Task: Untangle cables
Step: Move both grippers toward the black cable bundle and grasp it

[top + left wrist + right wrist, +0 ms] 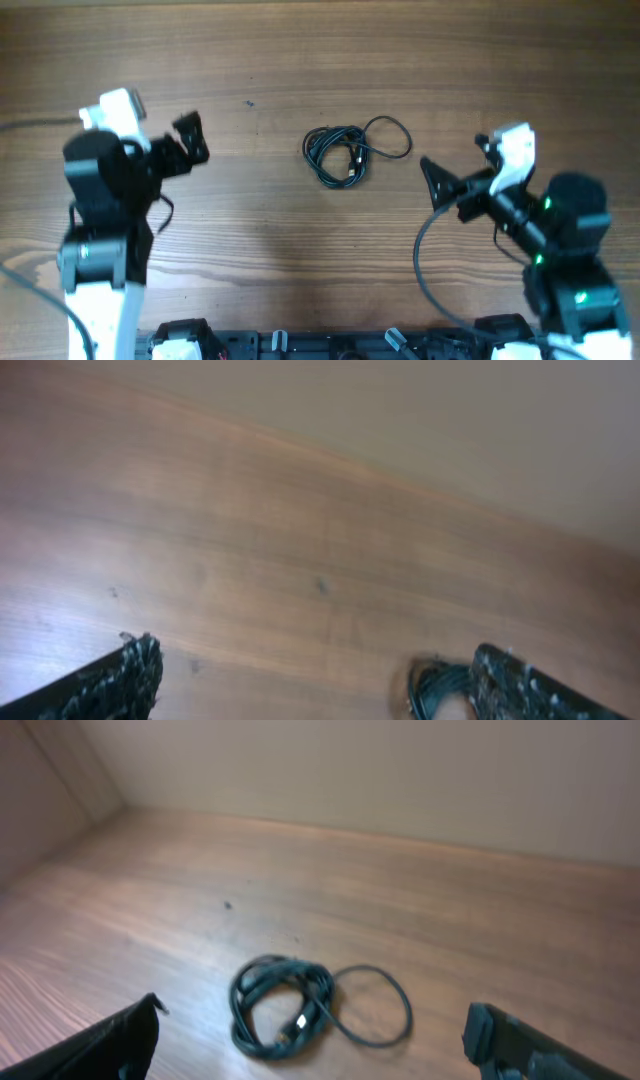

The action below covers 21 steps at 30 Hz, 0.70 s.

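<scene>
Pincers on both arms are standing released, jaws spread wide and gripping nothing. The left pincer [193,140] is hovering over bare wood on its own side, while the right pincer [437,185] is pointing inward from the other side. Between them, at mid-tabletop, the cables [338,155] are lying in one bunch: a tight coil [330,158] with a loose loop [390,138] trailing toward the right arm, so the bunch is stretching left to right. The right pincer is sitting near that loop and, in its wrist view, is facing the bunch squarely. The left pincer is sitting well apart, and its wrist view is catching only the coil's edge beside one finger. Judging by this layout, the right arm is looking better placed for a first grab. Beyond the cables, the tabletop [320,50] is running on bare toward its far edge, giving room for drawing strands out.
</scene>
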{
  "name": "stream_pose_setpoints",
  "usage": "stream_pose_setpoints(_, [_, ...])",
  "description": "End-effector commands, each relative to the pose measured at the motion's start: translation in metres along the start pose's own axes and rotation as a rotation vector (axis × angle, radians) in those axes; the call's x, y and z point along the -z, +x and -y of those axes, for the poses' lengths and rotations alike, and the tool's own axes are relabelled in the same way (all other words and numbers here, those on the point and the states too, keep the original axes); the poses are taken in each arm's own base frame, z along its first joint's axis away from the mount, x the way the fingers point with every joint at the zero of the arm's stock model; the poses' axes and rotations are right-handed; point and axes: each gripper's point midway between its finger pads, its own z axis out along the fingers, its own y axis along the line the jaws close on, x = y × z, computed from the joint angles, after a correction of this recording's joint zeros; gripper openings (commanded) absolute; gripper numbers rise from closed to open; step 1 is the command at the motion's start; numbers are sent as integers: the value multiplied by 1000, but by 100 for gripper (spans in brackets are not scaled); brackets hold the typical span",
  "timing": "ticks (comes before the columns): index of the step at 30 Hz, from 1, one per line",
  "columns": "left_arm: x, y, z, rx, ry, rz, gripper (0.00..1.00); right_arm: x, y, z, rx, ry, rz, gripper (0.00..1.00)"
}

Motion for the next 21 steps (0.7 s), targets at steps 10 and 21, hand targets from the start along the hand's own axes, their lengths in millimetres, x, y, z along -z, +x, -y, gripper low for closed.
stream_pose_setpoints(10, [-71, 94, 116, -87, 335, -433, 100, -40, -45, -2, -154, -99, -275, 100])
stream_pose_setpoints(21, [-146, 144, 105, 52, 165, -523, 91, -69, -20, -7, -323, -180, -393, 93])
